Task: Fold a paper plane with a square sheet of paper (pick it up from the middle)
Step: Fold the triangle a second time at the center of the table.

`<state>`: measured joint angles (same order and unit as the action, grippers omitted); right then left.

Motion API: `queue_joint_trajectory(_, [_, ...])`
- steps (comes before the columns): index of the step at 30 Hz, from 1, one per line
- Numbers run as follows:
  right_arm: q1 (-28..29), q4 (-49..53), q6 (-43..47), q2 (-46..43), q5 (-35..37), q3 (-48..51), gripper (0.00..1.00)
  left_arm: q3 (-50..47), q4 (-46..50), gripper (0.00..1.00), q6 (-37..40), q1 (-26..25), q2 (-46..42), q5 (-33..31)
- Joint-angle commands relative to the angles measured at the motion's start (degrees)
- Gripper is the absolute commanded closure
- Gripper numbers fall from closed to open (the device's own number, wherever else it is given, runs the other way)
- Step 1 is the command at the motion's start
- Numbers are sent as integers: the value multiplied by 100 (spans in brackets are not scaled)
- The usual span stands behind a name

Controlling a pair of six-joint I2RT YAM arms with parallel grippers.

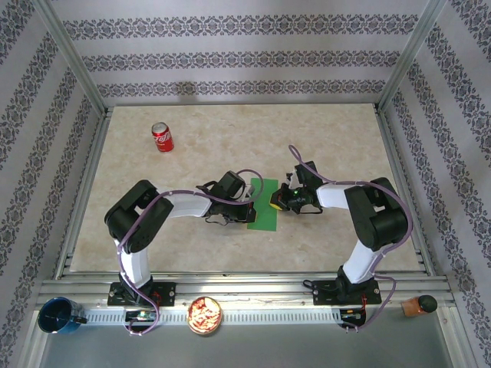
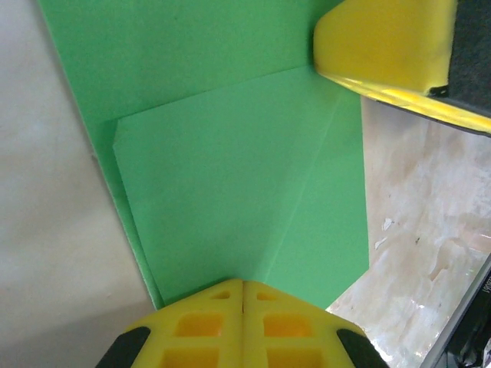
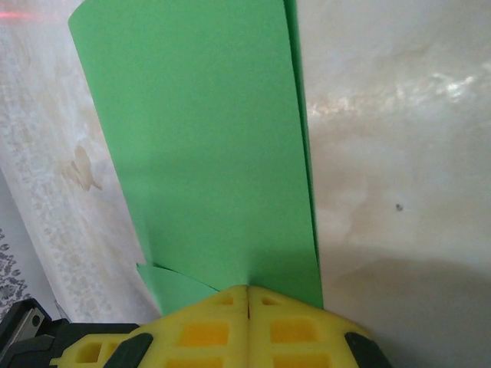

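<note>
The square sheet of paper (image 1: 263,204) lies on the table as a narrow bright green rectangle between the two arms. In the left wrist view the paper (image 2: 215,176) shows a folded flap with a slanted edge. My left gripper (image 1: 245,210) is at the sheet's left edge, and in the left wrist view the left gripper (image 2: 243,285) is shut with its tips down on the green. My right gripper (image 1: 278,201) is at the right edge. The right wrist view has it (image 3: 248,291) shut, tips on the paper (image 3: 207,153), where a lower layer peeks out on the left.
A red soda can (image 1: 163,137) stands at the back left. Along the near rail are a blue cup (image 1: 60,316), a snack bowl (image 1: 205,315) and a brown bottle (image 1: 418,306). Metal frame posts and patterned walls enclose the table (image 1: 337,146).
</note>
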<state>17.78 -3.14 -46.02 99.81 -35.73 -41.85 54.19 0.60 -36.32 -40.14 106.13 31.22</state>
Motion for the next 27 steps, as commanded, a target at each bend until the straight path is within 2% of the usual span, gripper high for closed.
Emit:
queue_joint_trajectory(1, [-20, 296, 187, 341, 391, 106, 100, -123, 285, 100, -121, -110, -289, 124])
queue_joint_trajectory(3, [-20, 296, 197, 364, 373, 123, 100, -23, 196, 95, -152, -145, -582, 81])
queue_joint_trajectory(6, [-20, 290, 198, 386, 365, 124, 100, 329, 355, 98, -133, -143, -627, 88])
queue_joint_trajectory(10, [-27, 287, 171, 381, 376, 146, 100, 820, 444, 100, -135, -149, -66, 444])
queue_joint_trajectory(17, [-38, 272, 129, 368, 340, 176, 100, 1288, 591, 100, -44, -151, 579, 390])
queue_joint_trajectory(22, [-55, 234, 89, 382, 329, 225, 99, 1126, 597, 100, -25, -156, 837, 284])
queue_joint_trajectory(27, [-55, 302, 126, 390, 378, 212, 99, 570, 671, 100, 7, -152, 683, 83])
